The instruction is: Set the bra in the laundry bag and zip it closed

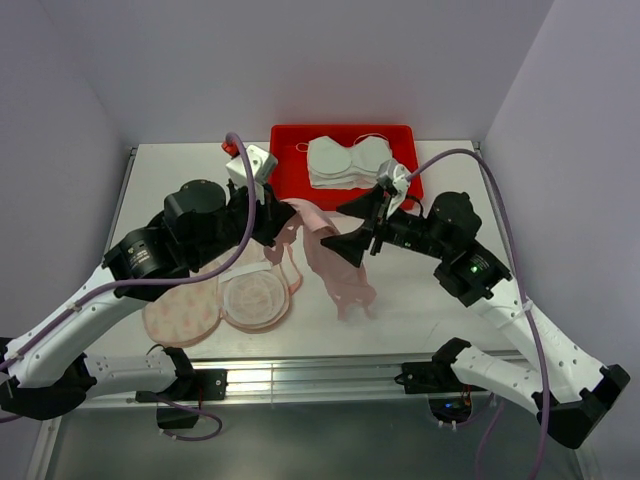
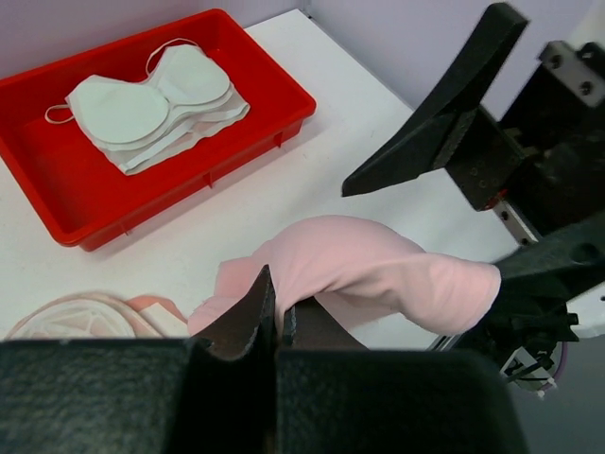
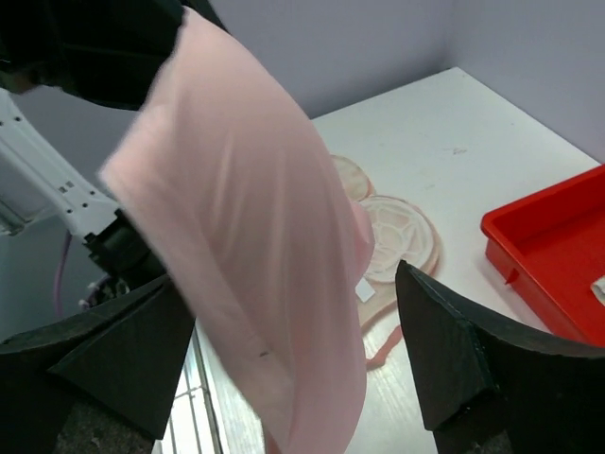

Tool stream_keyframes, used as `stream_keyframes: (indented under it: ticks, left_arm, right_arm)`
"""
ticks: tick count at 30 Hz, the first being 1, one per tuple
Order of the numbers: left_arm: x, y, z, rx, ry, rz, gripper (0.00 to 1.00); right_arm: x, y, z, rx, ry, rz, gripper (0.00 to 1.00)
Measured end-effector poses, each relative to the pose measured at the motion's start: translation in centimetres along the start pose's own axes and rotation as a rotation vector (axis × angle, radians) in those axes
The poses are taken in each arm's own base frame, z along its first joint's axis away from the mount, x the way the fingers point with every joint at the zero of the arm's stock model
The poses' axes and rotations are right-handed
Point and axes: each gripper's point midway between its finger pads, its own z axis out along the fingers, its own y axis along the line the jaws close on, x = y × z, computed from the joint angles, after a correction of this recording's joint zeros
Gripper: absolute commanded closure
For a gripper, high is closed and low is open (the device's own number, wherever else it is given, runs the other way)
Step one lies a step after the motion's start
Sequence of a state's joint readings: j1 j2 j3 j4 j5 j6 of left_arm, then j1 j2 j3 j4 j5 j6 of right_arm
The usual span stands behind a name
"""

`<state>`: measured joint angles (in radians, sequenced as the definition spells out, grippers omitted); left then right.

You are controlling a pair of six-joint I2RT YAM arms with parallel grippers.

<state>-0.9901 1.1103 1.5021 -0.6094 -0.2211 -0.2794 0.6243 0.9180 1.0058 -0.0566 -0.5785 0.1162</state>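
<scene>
The pink bra (image 1: 335,270) hangs from my left gripper (image 1: 278,226), which is shut on its upper edge; it also shows in the left wrist view (image 2: 378,270), where the gripper (image 2: 274,307) pinches the fabric. My right gripper (image 1: 355,228) is open, its jaws standing on either side of the hanging bra (image 3: 246,255) without closing on it. The laundry bag (image 1: 255,300) lies unzipped and spread flat on the table, front left of the bra, showing its cream lining and pink edging (image 3: 397,232). Its corner shows in the left wrist view (image 2: 76,317).
A red tray (image 1: 288,172) stands at the back centre with folded white bras (image 1: 345,160) in it; it also shows in the left wrist view (image 2: 284,113) and the right wrist view (image 3: 539,255). Lavender-grey walls close the back and sides.
</scene>
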Motion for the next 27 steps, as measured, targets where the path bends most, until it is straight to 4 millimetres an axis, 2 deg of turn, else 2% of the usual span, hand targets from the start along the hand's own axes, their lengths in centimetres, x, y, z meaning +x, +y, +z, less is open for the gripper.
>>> stream_keyframes:
  ticks: [4,5,7,8,9,10,11,12,13,16,24,27]
  left_arm:
    - [-0.2,-0.4,-0.1,0.018,-0.003,-0.005,1.00]
    - [-0.2,-0.5,-0.1,0.024,-0.001,-0.007,1.00]
    - [-0.1,-0.7,-0.1,0.035,0.002,-0.011,0.96]
    - [-0.1,-0.9,-0.1,0.046,0.005,-0.014,0.91]
    - [0.0,-1.1,-0.2,0.056,0.008,-0.016,0.83]
    - [0.0,-1.3,-0.2,0.068,0.009,-0.017,0.63]
    - [-0.1,-1.5,-0.2,0.079,0.007,-0.016,0.52]
    - [-0.3,-1.8,-0.3,0.098,0.003,-0.024,0.42]
    - [-0.4,-2.0,-0.4,0.110,-0.003,-0.023,0.23]
    - [-1.0,-2.5,-1.3,0.142,-0.028,-0.032,0.01]
    - [-3.0,-1.7,-6.0,0.166,-0.142,-0.046,0.01]
    - [-3.1,-1.3,-7.3,0.164,-0.174,-0.041,0.01]
  right_arm:
    - [0.9,-1.1,0.9,0.035,0.025,0.014,0.33]
    - [1.5,-1.6,1.3,0.047,0.040,0.026,0.52]
    - [2.0,-2.2,1.8,0.065,0.053,0.048,0.68]
    - [2.1,-2.3,2.0,0.069,0.051,0.061,0.81]
    - [1.9,-2.4,2.2,0.071,0.042,0.067,0.88]
    - [1.5,-2.5,2.4,0.072,0.025,0.076,0.95]
    - [1.2,-2.4,2.5,0.069,0.008,0.087,1.00]
    - [0.8,-2.3,2.7,0.061,-0.010,0.101,1.00]
    - [0.6,-2.2,2.8,0.051,-0.023,0.112,1.00]
    - [-0.1,-1.7,3.4,-0.009,-0.058,0.151,1.00]
    - [-0.2,-1.2,3.9,-0.183,-0.086,0.299,1.00]
    - [-0.7,-0.4,3.8,-0.256,-0.089,0.343,1.00]
